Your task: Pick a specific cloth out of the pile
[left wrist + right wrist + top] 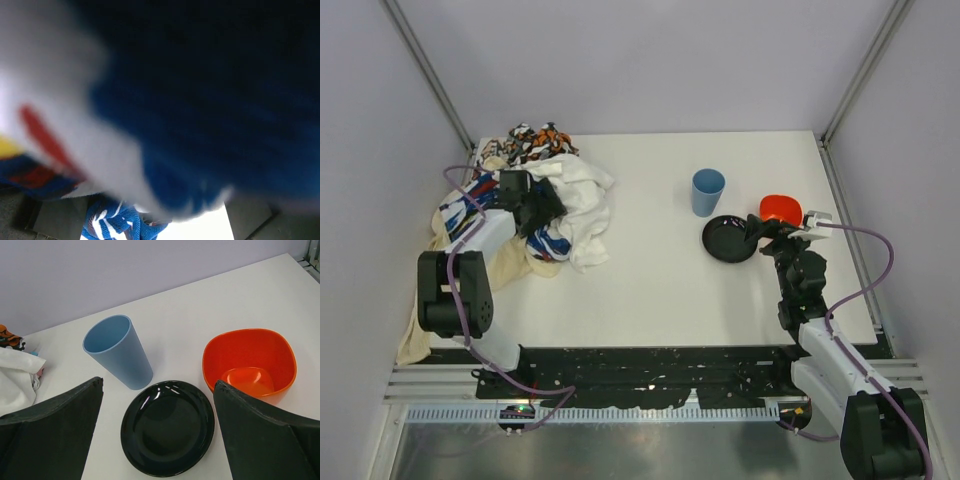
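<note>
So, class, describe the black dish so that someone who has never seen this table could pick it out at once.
Start on the right half of the white table, far from the clothes pile. Three vessels cluster there: a blue cup, an orange bowl and, nearest the front edge, the black dish. It alone is black, glossy, round and shallow.
</note>
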Action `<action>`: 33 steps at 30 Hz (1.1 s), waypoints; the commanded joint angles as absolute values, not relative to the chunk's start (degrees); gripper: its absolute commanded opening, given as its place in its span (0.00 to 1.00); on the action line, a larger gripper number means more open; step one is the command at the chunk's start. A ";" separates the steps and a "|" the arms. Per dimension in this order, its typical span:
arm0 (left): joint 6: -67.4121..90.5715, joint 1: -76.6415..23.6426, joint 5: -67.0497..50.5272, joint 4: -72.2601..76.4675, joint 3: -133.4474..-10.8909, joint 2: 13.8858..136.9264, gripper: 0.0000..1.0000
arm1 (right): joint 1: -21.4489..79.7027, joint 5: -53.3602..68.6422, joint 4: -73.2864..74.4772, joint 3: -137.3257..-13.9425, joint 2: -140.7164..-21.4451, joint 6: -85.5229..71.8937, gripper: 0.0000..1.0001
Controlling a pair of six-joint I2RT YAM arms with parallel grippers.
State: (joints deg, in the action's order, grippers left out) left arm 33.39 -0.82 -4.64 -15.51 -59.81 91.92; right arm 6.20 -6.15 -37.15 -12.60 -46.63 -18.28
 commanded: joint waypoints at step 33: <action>25.07 -27.08 40.24 -46.23 -84.54 82.82 0.00 | 6.24 9.63 -37.09 -16.96 -45.00 -17.49 0.95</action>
